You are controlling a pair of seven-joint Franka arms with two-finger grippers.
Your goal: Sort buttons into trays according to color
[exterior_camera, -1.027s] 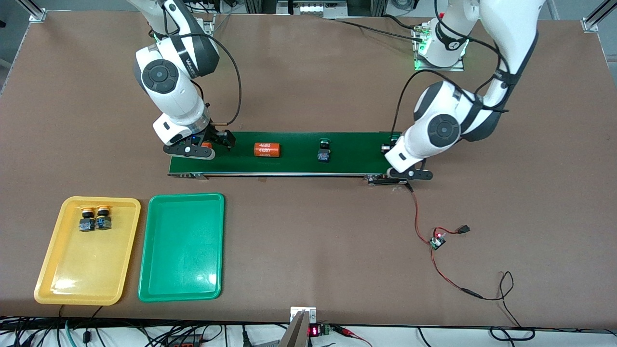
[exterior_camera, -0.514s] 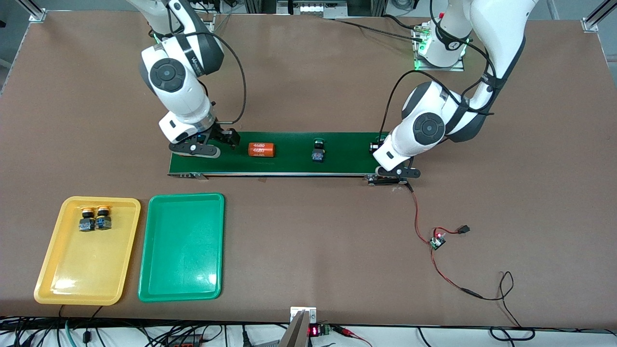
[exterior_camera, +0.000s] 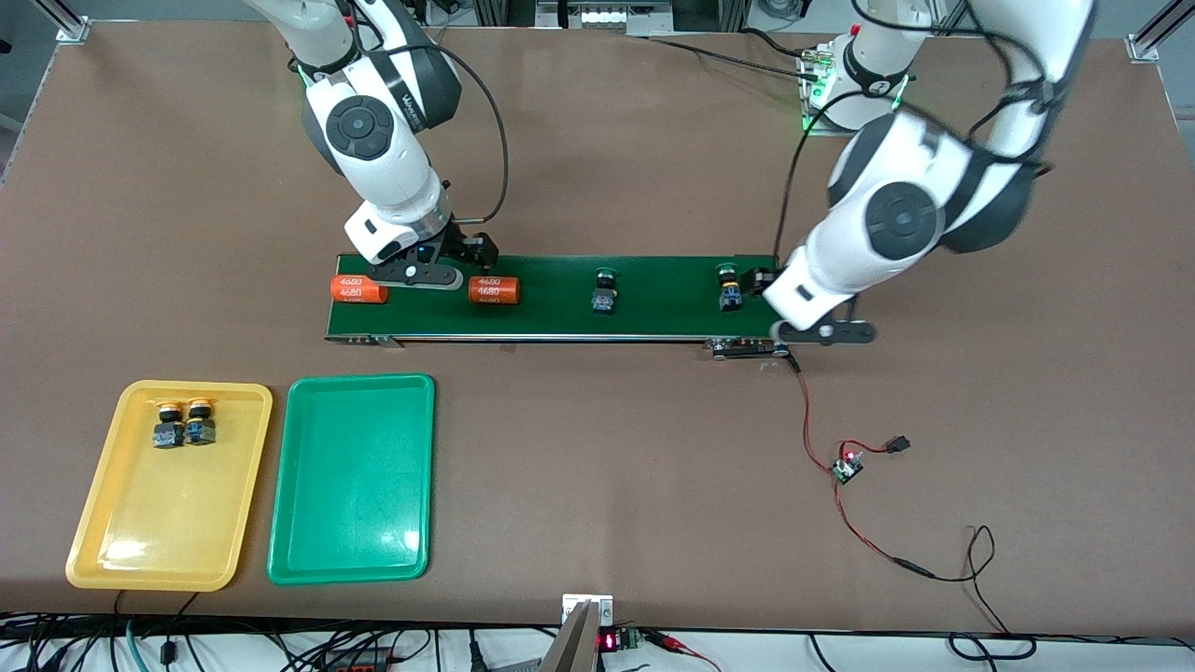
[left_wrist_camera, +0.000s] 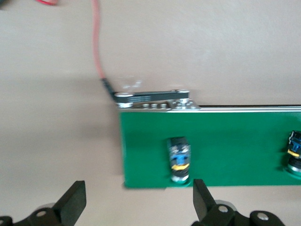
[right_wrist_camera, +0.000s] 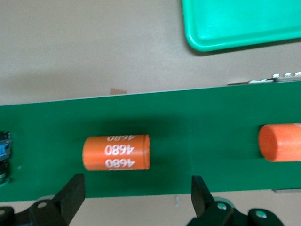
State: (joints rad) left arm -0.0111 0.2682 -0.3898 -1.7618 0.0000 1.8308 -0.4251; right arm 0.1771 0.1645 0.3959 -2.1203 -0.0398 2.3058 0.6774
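Note:
Two green-capped buttons lie on the dark-green belt (exterior_camera: 653, 299): one (exterior_camera: 604, 291) mid-belt, the other (exterior_camera: 729, 287) near the left arm's end. My left gripper (exterior_camera: 822, 329) hangs open over that end of the belt, holding nothing. In the left wrist view the nearer button (left_wrist_camera: 180, 160) lies just off one fingertip (left_wrist_camera: 201, 200) of the left gripper (left_wrist_camera: 138, 202). My right gripper (exterior_camera: 448, 261) is open above the belt beside an orange cylinder (exterior_camera: 495, 290). Two yellow-capped buttons (exterior_camera: 183, 423) sit in the yellow tray (exterior_camera: 159, 523). The green tray (exterior_camera: 353, 485) holds nothing.
A second orange "4680" cylinder (exterior_camera: 359, 289) lies at the belt's end toward the right arm. In the right wrist view the right gripper (right_wrist_camera: 136, 197) is above one cylinder (right_wrist_camera: 116, 152). A red wire with a small board (exterior_camera: 848, 467) trails from the belt's motor end, nearer the front camera.
My left gripper opened, let a green-capped button go onto the belt and rose above the belt's end. The right arm shifted along the belt. Belt items drifted toward the right arm's end.

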